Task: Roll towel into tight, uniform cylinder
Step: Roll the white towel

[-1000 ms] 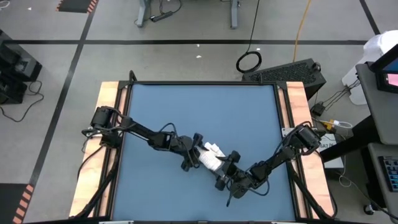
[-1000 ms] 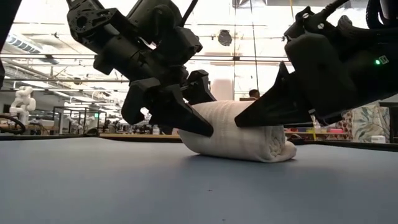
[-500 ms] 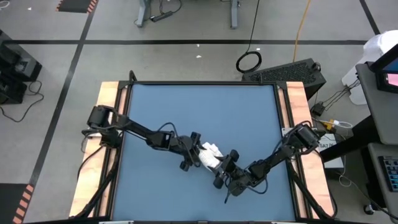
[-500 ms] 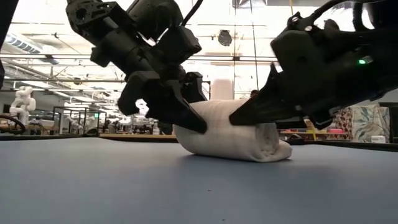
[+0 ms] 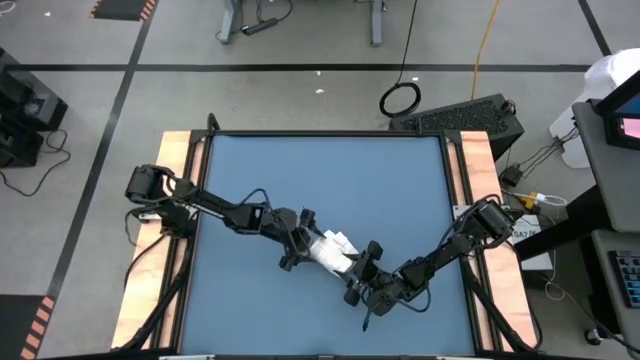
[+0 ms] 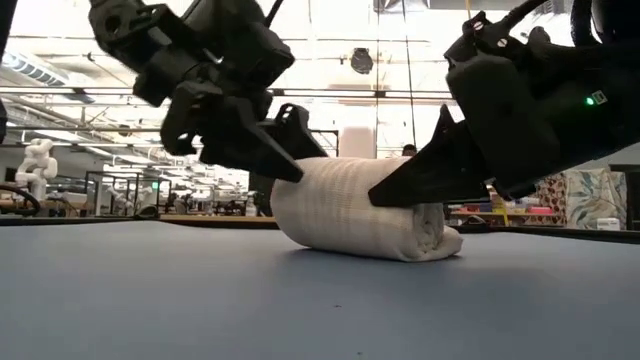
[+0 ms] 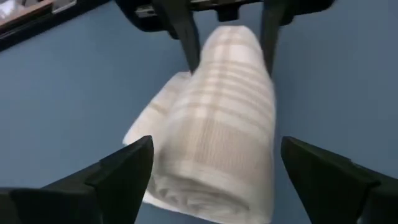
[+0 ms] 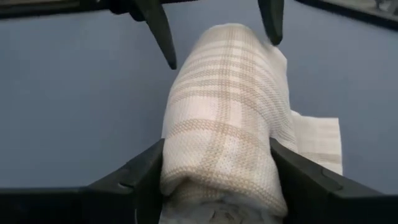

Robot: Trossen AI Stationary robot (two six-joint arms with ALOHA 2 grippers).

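The towel [image 5: 332, 250], white with faint grid lines, lies rolled up on the blue table [image 5: 320, 170], a little near of centre. A loose flap [image 8: 317, 143] lies flat on the table beside the roll. My left gripper [image 5: 298, 243] is open at the roll's left end. Its fingers [image 7: 127, 168] stand on either side of that end, raised to about the height of the roll's top [image 6: 300, 170]. My right gripper [image 5: 362, 268] is partly closed on the roll's other end [image 8: 217, 146]. My left gripper stands astride the roll's left end; I cannot tell whether a fingertip [image 8: 272, 28] brushes the cloth. My right gripper pinches the roll's right end between its two fingers, one on each long side [image 8: 169, 158]. The fingers slant down from the table's near right and lie along the roll [image 6: 400, 185]. The roll rests on the table.
Blue table surface lies free on all sides of the roll, widest toward the far edge. Wooden rails [image 5: 180, 170] run along the left and right sides. A black case [image 5: 470, 115] and a coiled cable [image 5: 400, 98] sit on the floor beyond the far right corner.
My left gripper has risen and drawn back a little toward the table's left edge. Its fingertips have gone from low beside the roll to about the height of its top. The roll stays lying on the table, with my right gripper still at its end.
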